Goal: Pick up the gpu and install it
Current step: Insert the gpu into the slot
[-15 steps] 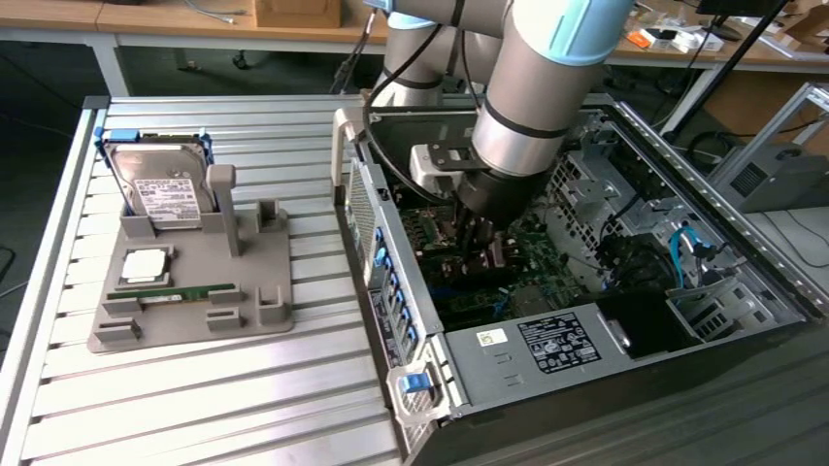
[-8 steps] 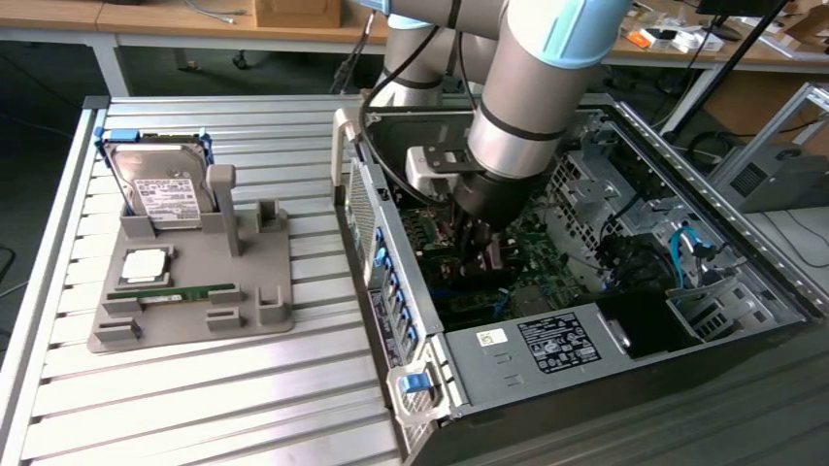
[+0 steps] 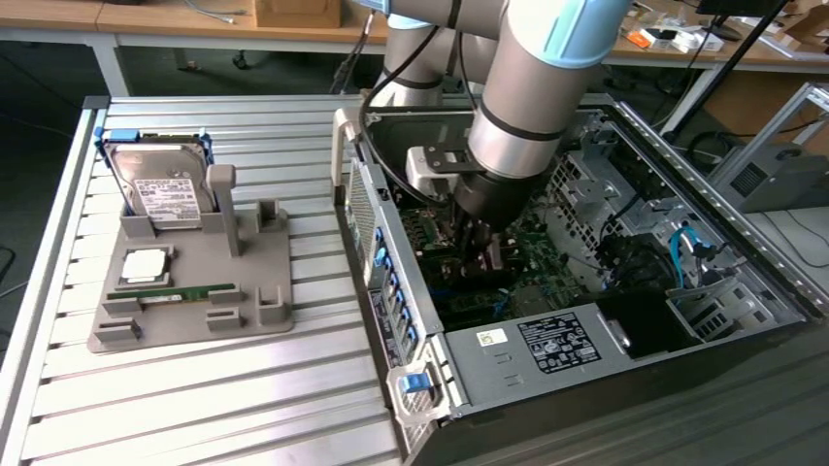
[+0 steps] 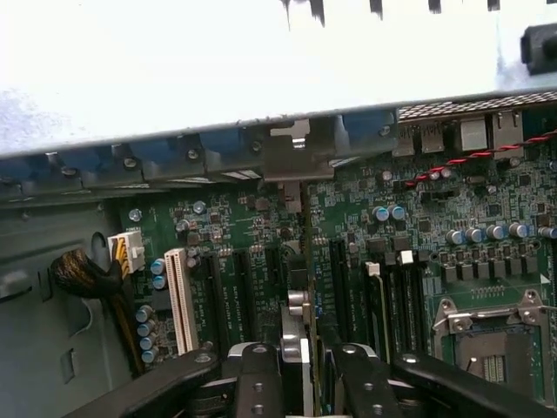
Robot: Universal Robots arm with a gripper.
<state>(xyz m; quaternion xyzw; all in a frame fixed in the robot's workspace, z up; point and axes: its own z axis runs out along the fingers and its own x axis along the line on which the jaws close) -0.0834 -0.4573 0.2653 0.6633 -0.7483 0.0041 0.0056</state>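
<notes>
deep inside the open computer case [image 3: 725,243], the gripper [image 4: 300,370] clamps the gpu [image 4: 298,326] edge-on between motherboard slots [image 4: 252,292].

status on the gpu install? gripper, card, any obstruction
Gripper shut on gpu, down inside the open PC case. Card edge-on over the motherboard slots, beside the white slot. Nothing visibly blocking the slot.

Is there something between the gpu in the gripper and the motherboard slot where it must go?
Nothing visible. The gripper holds the gpu edge-on directly over the black slots on the motherboard, inside the open computer case.
</notes>
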